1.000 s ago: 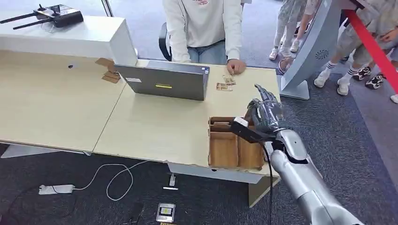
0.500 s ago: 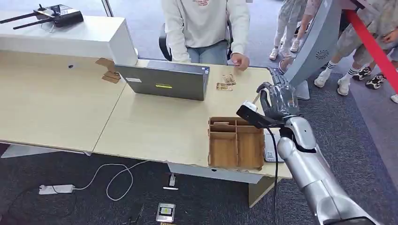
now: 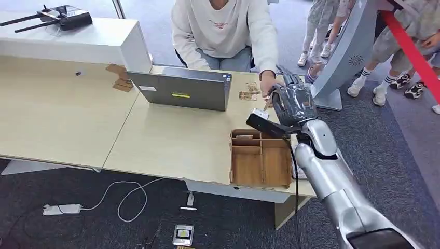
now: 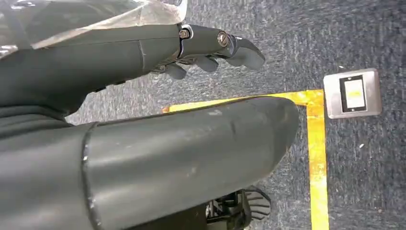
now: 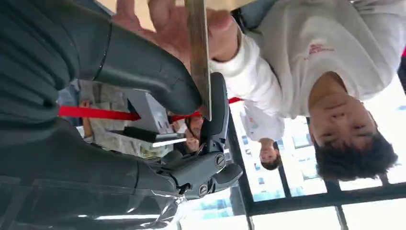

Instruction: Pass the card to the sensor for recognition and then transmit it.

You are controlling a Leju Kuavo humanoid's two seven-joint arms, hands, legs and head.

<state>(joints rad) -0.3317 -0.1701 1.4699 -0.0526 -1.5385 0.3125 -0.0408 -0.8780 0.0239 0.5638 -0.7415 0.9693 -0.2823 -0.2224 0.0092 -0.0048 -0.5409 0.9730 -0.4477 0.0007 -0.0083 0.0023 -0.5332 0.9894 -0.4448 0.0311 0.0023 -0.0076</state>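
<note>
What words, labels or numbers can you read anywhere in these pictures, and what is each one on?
None can be read.
Red print on the person's white sweatshirt: too blurred to read.
White and yellow stickers on the laptop: too small to read.
Screen of the small device on the floor: too small to read.
Card pinched in the right hand: seen edge-on, no print shows.

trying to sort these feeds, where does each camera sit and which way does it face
Head view: high on the body, looking down at the desk; right arm shows, right hand beside the person's hand.
Left wrist view: behind the hanging left hand, facing the carpet.
Right wrist view: behind the right hand, facing the person; card pinched edge-on.
Shared: head and right wrist views both show the person's hand by the right hand.
</note>
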